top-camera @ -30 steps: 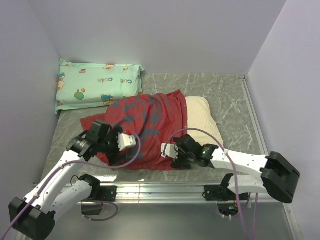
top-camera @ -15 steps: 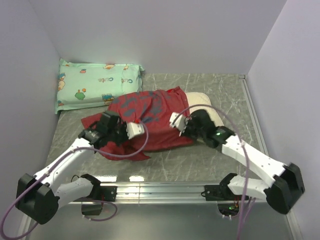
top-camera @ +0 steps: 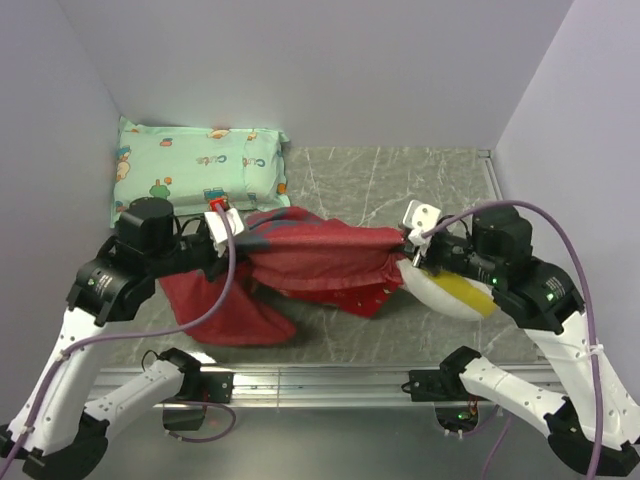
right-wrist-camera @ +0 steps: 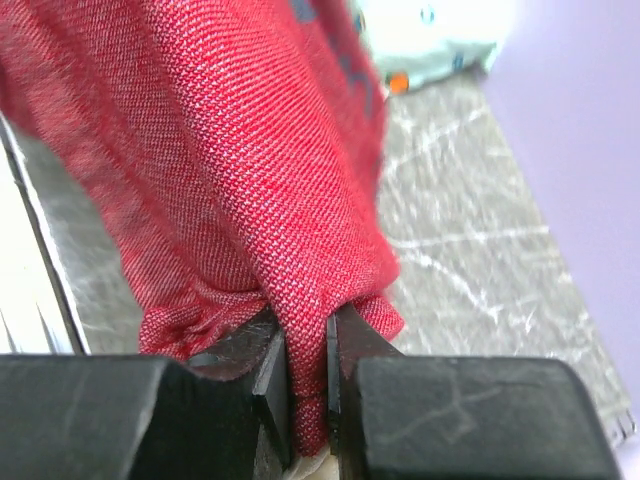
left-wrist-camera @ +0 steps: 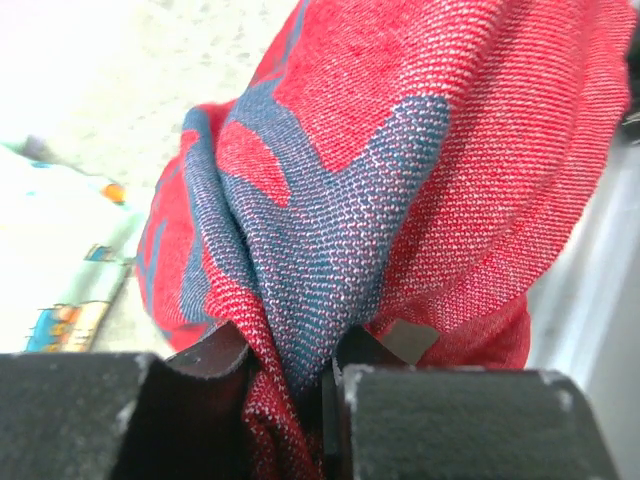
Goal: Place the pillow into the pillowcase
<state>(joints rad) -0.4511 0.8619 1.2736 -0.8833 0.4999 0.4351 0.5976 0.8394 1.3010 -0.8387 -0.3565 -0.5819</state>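
The red pillowcase (top-camera: 320,262) hangs stretched between both grippers above the grey table, with a loose fold drooping at the lower left (top-camera: 215,305). My left gripper (top-camera: 238,258) is shut on a bunched fold of it; in the left wrist view the red and blue-grey weave (left-wrist-camera: 400,150) fills the frame above the gripper (left-wrist-camera: 290,360). My right gripper (top-camera: 405,252) is shut on the other end, and the red cloth (right-wrist-camera: 220,150) is pinched between the jaws of that gripper (right-wrist-camera: 308,345). The cream-white pillow (top-camera: 445,290) with its yellow band lies under the right arm, partly hidden by it.
A mint-green printed pillow (top-camera: 195,172) lies at the back left against the wall, also seen in the right wrist view (right-wrist-camera: 430,35). Lilac walls close in the left, back and right sides. A metal rail (top-camera: 320,380) runs along the near edge.
Both grippers went from open to shut on the pillowcase, then rose and drew apart. The case came up off the pillow, which now lies bare at the right.
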